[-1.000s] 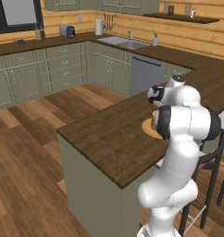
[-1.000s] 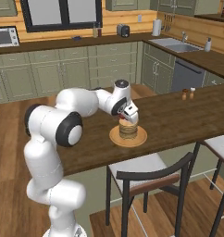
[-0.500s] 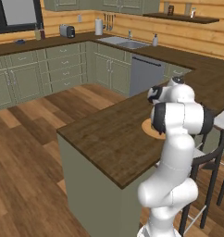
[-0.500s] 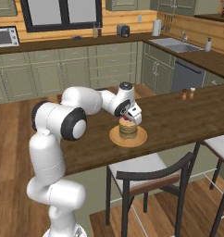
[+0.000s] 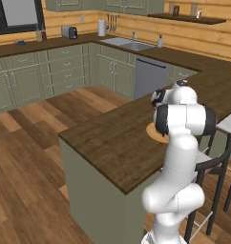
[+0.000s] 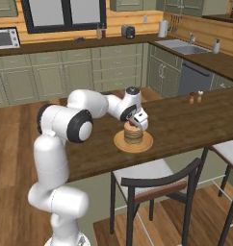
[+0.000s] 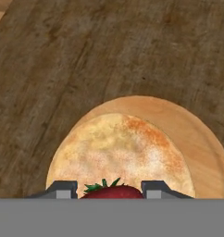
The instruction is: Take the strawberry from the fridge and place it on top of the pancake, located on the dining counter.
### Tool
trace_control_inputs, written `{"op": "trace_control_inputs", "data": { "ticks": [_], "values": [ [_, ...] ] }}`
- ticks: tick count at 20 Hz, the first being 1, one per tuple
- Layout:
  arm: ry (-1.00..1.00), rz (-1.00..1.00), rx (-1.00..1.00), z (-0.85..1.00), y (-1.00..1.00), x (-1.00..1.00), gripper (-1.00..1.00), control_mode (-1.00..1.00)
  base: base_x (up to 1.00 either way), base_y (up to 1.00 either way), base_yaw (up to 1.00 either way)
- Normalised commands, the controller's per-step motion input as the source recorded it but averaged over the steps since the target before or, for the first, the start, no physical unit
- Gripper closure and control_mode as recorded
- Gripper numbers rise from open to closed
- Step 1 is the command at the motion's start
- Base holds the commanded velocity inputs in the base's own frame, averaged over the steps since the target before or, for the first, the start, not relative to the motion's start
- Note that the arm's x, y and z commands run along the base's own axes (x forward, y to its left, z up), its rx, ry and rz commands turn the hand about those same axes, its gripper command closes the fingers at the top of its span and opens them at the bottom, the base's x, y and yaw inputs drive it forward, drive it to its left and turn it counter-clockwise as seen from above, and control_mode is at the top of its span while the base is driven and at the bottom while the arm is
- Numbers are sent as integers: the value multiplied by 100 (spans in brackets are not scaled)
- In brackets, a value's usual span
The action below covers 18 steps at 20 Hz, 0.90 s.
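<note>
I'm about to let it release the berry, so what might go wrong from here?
1. The strawberry sits between the fingertips near the pancake stack's edge in the hand view, so it may roll off onto the plate.
2. Whether the hand is low enough is unclear; dropped from height, the berry may bounce onto the counter.

The strawberry (image 7: 112, 192) is red with green leaves, seen at 6 o'clock in the hand view between the two finger tips, above the pancake (image 7: 121, 155); the pancake is a tan-brown round stack on a round orange-tan plate (image 6: 133, 143); the plate rests flat on the dark brown wooden dining counter (image 6: 186, 120).
</note>
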Motion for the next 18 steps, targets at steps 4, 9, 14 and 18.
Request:
{"op": "trace_control_inputs", "data": {
  "ticks": [4, 9, 14, 18],
  "values": [
    [4, 0, 0, -20, 0, 4, -100, -100, 0, 0, 0],
    [1, 0, 0, -12, 0, 0, -100, -100, 0, 0, 0],
    [0, 0, 0, 0, 0, -22, -100, -100, 0, 0, 0],
    [0, 0, 0, 17, 0, -35, -100, -100, 0, 0, 0]
  ]
}}
